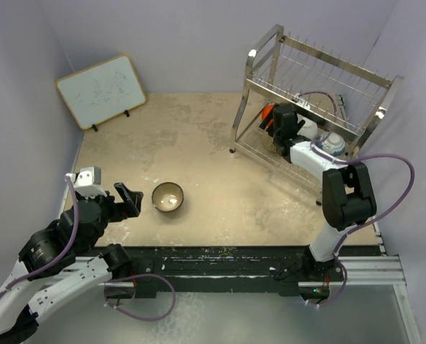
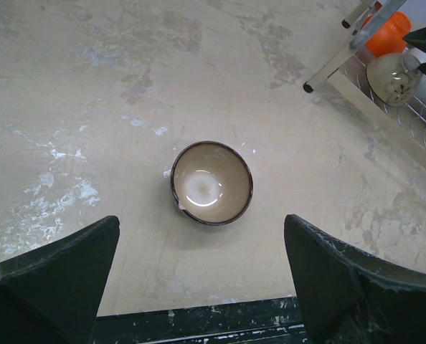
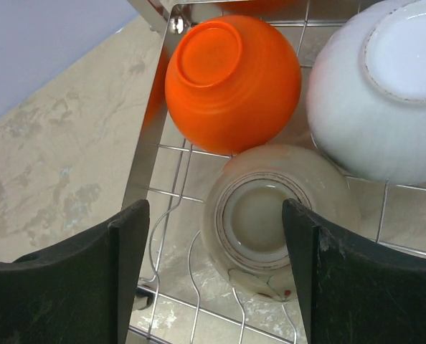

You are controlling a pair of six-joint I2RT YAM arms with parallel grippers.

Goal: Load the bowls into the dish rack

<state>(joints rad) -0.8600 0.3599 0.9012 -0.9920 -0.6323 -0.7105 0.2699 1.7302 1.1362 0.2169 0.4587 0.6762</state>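
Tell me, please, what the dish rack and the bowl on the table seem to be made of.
The dish rack looks like polished metal wire and tubing: silver, with bright reflections. The tan-brown bowl is probably glazed ceramic, given its glossy pale inside.

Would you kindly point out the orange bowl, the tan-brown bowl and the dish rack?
orange bowl point(image 3: 234, 93), right wrist view, outer wall
tan-brown bowl point(image 2: 211, 183), left wrist view, pale inside
dish rack point(image 1: 252, 54), top external view, top left corner

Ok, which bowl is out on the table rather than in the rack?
The tan-brown bowl with the pale inside, upright on the table; the orange bowl and white bowl sit in the dish rack.
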